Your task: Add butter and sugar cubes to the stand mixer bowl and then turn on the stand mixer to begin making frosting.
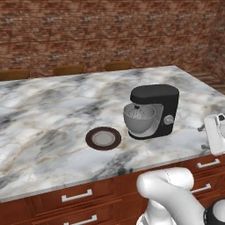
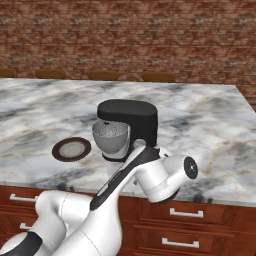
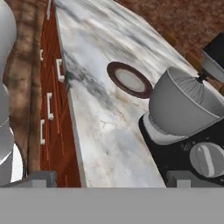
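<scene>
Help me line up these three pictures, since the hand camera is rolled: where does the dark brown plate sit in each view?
Left base view: the plate lies lower centre, left of the stand mixer.
Right base view: the plate lies at left of centre, left of the mixer's bowl.
Hand view: the plate lies upper centre, beyond the bowl.
Shared landmark: the stand mixer, beside the plate in all three.

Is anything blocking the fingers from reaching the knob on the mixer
Nothing visible does. In the hand view the silver knob on the stand mixer sits just ahead of the open gripper, beside the stand mixer bowl.
</scene>
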Robot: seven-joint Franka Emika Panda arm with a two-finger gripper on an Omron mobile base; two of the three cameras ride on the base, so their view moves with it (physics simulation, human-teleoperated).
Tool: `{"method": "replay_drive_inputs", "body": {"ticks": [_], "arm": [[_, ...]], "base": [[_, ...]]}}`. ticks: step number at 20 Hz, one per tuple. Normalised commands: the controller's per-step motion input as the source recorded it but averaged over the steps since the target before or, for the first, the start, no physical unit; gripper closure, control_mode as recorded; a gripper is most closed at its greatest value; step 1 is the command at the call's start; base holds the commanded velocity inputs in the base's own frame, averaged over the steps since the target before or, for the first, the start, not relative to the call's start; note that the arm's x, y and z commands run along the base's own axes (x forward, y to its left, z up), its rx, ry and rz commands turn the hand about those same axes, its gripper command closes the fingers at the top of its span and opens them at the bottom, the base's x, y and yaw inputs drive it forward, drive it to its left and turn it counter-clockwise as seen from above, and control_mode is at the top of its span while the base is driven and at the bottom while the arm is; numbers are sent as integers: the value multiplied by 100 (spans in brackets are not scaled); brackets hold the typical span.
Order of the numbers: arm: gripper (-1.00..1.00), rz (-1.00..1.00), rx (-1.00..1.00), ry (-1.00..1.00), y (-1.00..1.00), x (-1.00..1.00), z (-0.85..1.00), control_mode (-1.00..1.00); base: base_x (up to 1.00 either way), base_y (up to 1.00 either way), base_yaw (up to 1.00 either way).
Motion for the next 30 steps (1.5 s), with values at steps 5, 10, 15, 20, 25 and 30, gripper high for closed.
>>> {"method": "replay_drive_inputs", "body": {"ticks": [5, 10, 15, 20, 25, 30], "arm": [[-100, -3, 17, 5, -1, 20, 0, -100], [-100, -5, 15, 4, 0, 25, 0, -100], [-100, -6, 14, 5, 0, 17, 0, -100], [-100, -6, 11, 6, 0, 17, 0, -100], [-100, -9, 3, -5, 6, 1, 1, -100], [-100, -11, 0, -17, 21, 0, 3, -100]], "base": [[0, 0, 0], [0, 0, 0], [0, 0, 0], [0, 0, 0], [0, 0, 0], [0, 0, 0]]}}
